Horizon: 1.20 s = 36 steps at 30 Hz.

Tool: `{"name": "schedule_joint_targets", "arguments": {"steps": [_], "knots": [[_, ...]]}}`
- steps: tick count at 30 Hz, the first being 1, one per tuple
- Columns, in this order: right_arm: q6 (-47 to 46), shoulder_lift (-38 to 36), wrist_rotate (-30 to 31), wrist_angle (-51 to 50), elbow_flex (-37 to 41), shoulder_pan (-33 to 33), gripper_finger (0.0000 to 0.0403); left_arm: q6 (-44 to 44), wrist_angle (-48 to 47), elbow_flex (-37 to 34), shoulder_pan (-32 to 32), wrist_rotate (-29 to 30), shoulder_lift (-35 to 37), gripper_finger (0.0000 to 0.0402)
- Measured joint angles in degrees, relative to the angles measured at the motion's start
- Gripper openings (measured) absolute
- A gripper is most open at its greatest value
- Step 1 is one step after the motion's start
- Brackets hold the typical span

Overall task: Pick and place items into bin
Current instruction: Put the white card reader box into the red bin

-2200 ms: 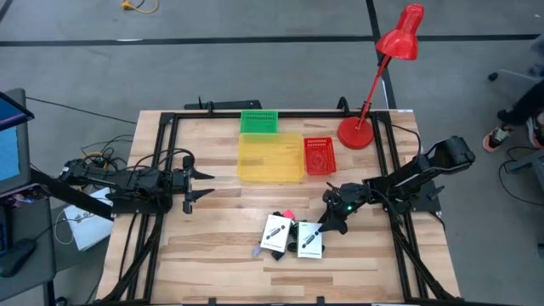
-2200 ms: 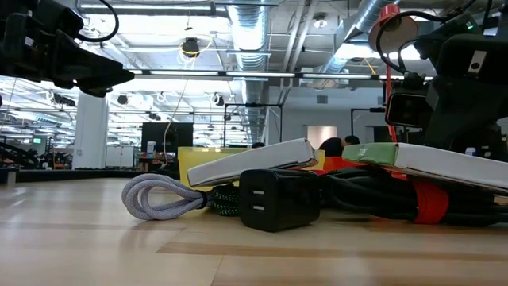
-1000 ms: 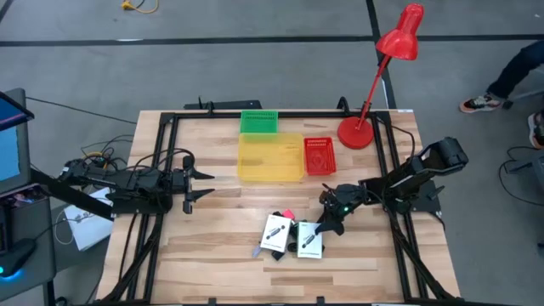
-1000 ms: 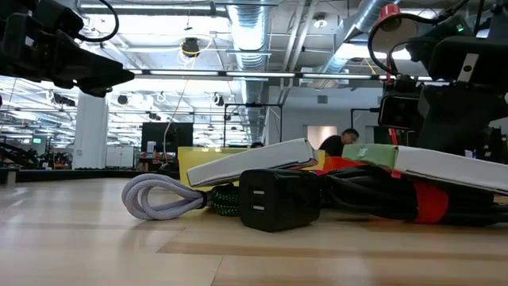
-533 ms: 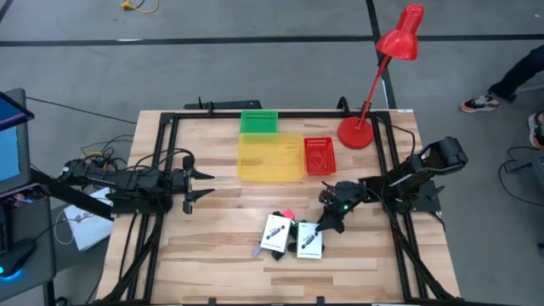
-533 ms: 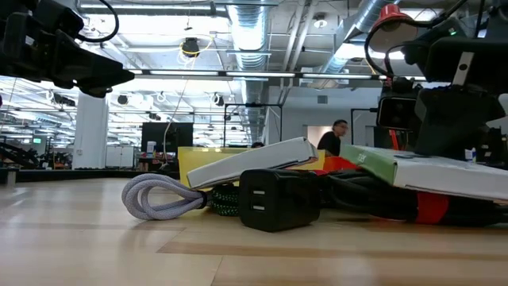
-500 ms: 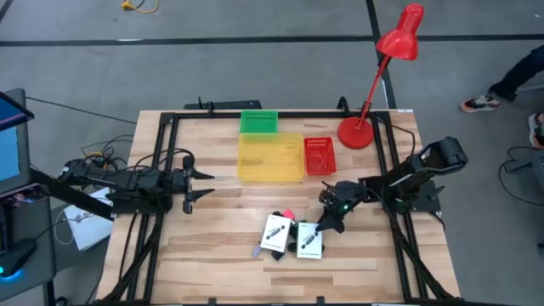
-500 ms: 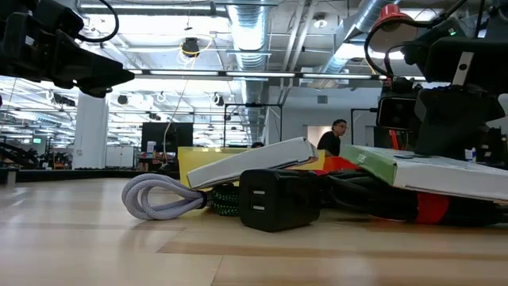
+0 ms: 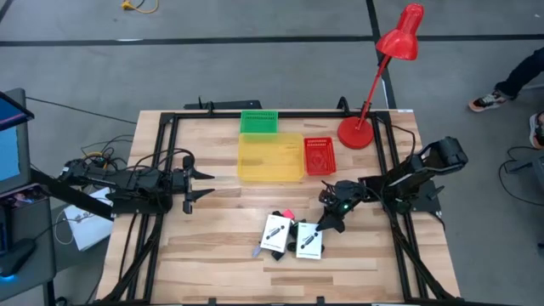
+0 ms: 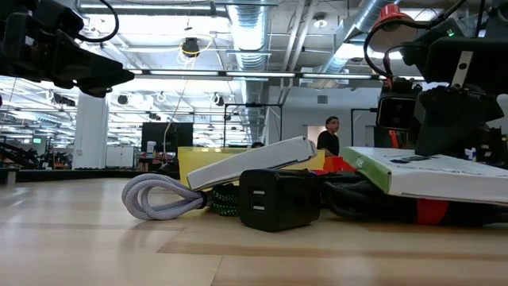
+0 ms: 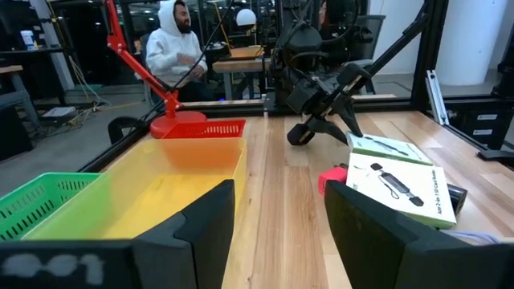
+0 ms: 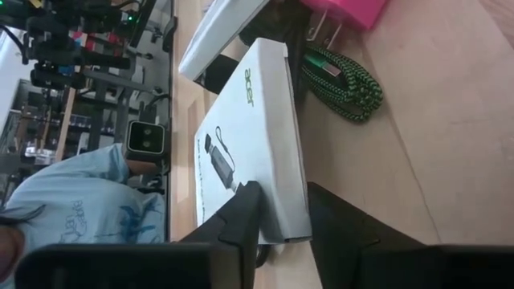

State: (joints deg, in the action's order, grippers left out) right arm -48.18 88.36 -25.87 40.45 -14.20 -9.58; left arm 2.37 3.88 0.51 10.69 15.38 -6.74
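- White box (image 9: 309,240) printed with a black part, one end lifted, lower centre.
- Right gripper (image 9: 321,226) pinches its edge.
- Left gripper (image 9: 197,185) gapes over bare wood, middle left.

Right gripper (image 9: 324,223) lowered, fingers (image 12: 245,210) pinching a flat edge; left gripper (image 9: 201,185) extended level, fingers spread apart, idle.

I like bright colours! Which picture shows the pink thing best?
The right wrist view: the pink block sits large beside a green-and-black braided cable, though cut off at the edge. The high view shows only a pink dot behind the white boxes. The left wrist view shows a reddish corner. The low view hides it.
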Motion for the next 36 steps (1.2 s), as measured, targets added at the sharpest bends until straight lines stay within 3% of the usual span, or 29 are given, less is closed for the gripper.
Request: {"name": "schedule_joint_targets", "arguments": {"steps": [15,36], "knots": [[0.93,-10.06,2.20,-10.76,0.17,0.04,0.0076,0.46,0.00,0.02,0.01,0.00,0.00,0.0185],[1.64,-16.44,2.12,-12.13,0.11,0.06,0.0048,0.28,0.00,0.01,-0.01,0.00,0.01,0.0185]]}}
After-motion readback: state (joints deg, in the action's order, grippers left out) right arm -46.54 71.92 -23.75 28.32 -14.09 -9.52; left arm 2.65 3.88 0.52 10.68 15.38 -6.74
